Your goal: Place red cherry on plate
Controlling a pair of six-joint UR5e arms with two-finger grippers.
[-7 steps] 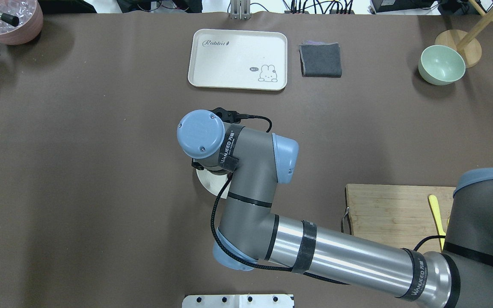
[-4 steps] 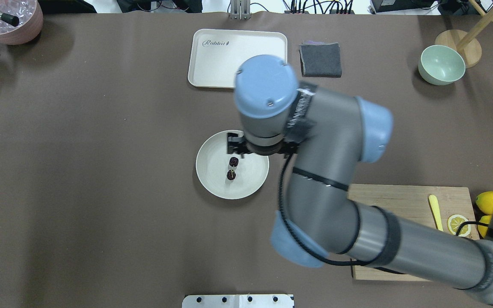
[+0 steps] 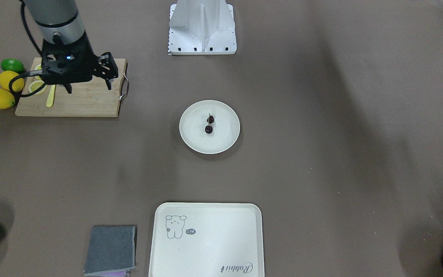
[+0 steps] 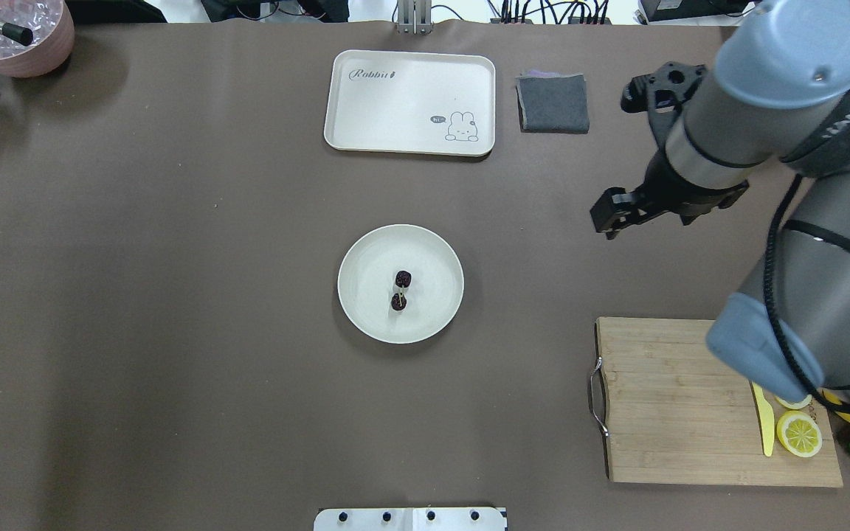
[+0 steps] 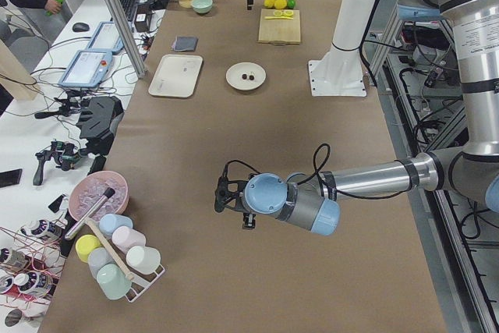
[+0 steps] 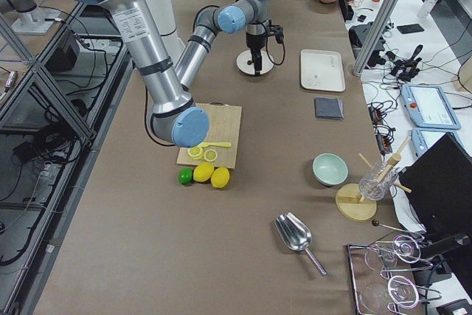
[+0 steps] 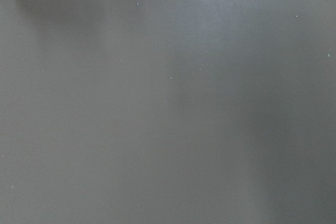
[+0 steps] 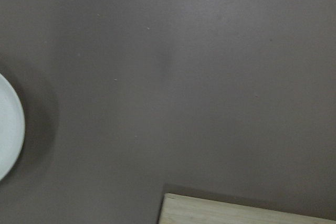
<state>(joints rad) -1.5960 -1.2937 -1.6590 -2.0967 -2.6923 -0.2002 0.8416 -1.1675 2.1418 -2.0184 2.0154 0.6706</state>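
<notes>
On round cream plate point(image 4: 366, 310): paired dark red cherry point(image 4: 403, 279) | right jaws wide | left jaws: cannot tell

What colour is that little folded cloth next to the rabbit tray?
The folded cloth is dark grey, clearest in the overhead exterior view.

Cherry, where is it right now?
The cherry lies near the middle of the plate, at the table's centre in the overhead view, with the rabbit tray beyond it and the cutting board to its right.
</notes>
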